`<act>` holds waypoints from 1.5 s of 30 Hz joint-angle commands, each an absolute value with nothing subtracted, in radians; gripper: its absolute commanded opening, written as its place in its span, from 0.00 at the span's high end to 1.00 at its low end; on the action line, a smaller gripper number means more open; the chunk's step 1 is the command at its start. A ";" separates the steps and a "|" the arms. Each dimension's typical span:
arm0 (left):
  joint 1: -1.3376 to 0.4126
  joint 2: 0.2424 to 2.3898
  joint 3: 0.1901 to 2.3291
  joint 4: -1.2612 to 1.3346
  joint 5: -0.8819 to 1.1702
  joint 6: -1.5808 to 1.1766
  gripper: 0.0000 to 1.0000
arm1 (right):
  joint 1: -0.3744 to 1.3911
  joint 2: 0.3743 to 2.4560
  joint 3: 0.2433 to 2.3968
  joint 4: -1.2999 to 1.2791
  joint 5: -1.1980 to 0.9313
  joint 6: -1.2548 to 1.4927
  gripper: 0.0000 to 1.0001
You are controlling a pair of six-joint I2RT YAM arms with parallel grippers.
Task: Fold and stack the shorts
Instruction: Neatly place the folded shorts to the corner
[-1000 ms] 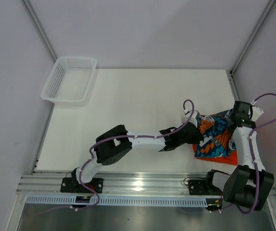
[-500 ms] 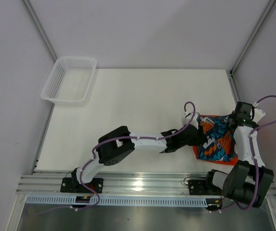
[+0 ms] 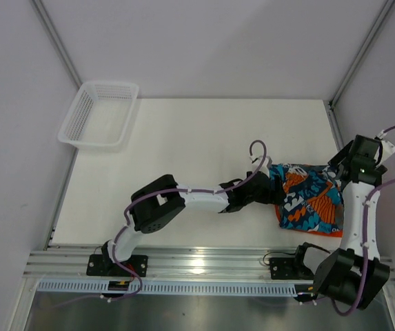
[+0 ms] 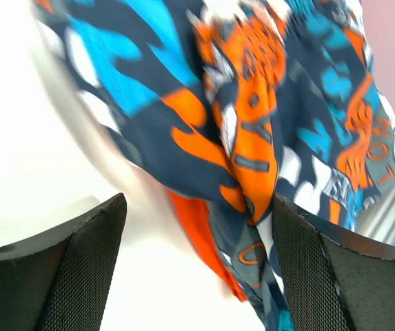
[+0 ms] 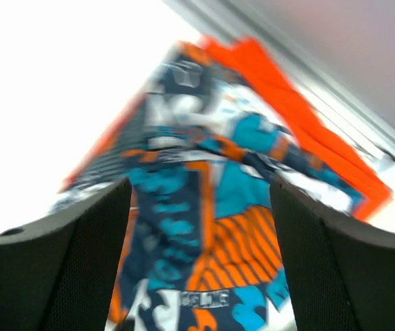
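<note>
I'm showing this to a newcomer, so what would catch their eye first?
The loud cartoon-print shorts lie at the right edge of the table on a plain orange pair peeking out underneath. The left gripper and right gripper hang open at that pile, holding nothing. A white mesh basket sits far off at the back left corner.

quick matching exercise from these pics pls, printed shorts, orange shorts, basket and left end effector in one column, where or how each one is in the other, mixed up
1. printed shorts
2. orange shorts
3. basket
4. left end effector

a. at the far left corner of the table
b. wide open, at the left edge of the shorts
c. lying on top of the other pair
d. underneath, only edges showing

Pairs: 1-c, 2-d, 3-a, 4-b
</note>
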State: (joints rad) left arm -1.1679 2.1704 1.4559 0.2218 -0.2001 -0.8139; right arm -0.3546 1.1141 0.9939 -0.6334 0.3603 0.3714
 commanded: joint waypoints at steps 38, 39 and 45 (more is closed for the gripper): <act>-1.094 1.939 1.348 0.270 -0.195 -0.721 0.15 | -0.629 1.033 0.170 0.667 -0.744 0.924 0.07; -1.092 1.939 1.351 0.267 -0.196 -0.721 0.15 | -0.629 0.947 0.182 0.619 -0.745 0.917 0.07; -1.091 1.941 1.359 0.262 -0.193 -0.723 0.15 | -0.577 0.804 0.281 0.452 -0.759 0.933 0.06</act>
State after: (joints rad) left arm -1.0969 1.9816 1.3396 0.2443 -0.1802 -0.7483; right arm -0.6075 0.8211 0.2291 0.5480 -0.7391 0.9413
